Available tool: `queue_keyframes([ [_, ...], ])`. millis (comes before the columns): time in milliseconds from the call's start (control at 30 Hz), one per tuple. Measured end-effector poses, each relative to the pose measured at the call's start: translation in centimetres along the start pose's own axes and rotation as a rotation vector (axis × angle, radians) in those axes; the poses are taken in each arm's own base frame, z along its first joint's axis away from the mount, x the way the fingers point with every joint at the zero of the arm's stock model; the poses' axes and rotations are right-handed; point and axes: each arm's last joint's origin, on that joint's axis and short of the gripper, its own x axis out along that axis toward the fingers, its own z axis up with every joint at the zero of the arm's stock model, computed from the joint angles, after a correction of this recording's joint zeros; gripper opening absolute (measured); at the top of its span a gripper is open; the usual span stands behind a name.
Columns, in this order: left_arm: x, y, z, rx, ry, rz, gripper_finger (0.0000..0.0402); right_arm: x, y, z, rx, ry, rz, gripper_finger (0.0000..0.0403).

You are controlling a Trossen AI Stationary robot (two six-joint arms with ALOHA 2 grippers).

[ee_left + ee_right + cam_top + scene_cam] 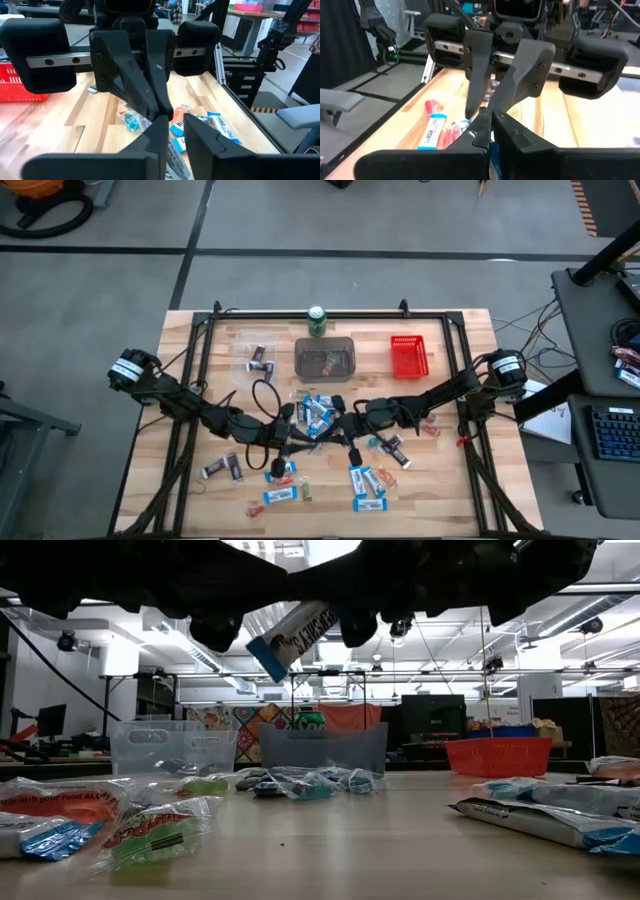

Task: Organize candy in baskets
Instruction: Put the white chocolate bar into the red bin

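the two end effectors meet mid-counter (470, 330), handing over a blue-and-white bar (290, 637) in the air. the right end effector (345, 418) is clamped on it; the left end effector (312, 427) stands slightly parted. next, the bar needs carrying to a basket (324, 357).

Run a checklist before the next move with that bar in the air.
1. Right hand shut on the blue-and-white bar: ok.
2. Left hand free of the bar: cannot tell. Its fingers stand slightly apart, but the wrapper lies close between them.
3. Bar lifted clear of the table: ok.
4. Hands clear of each other: not ok. They are tip to tip over the table's middle.
5. Clear basket, grey basket and red basket upright along the far side: ok.
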Motion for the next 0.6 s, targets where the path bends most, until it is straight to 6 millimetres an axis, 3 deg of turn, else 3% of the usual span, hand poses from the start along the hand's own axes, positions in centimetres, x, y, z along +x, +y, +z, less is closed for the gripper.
queue_keyframes([
  [267, -0.3, 0.1, 0.2, -0.007, 0.027, 0.003, 0.0105, -0.4, -0.3, -0.5, 0.033, 0.096, -0.045, 0.0008],
  [600, -2.2, 0.5, 1.2, -0.018, 0.157, 0.026, 0.0111, -2.4, -0.7, 0.6, 0.033, 0.244, -0.218, 0.0008],
])
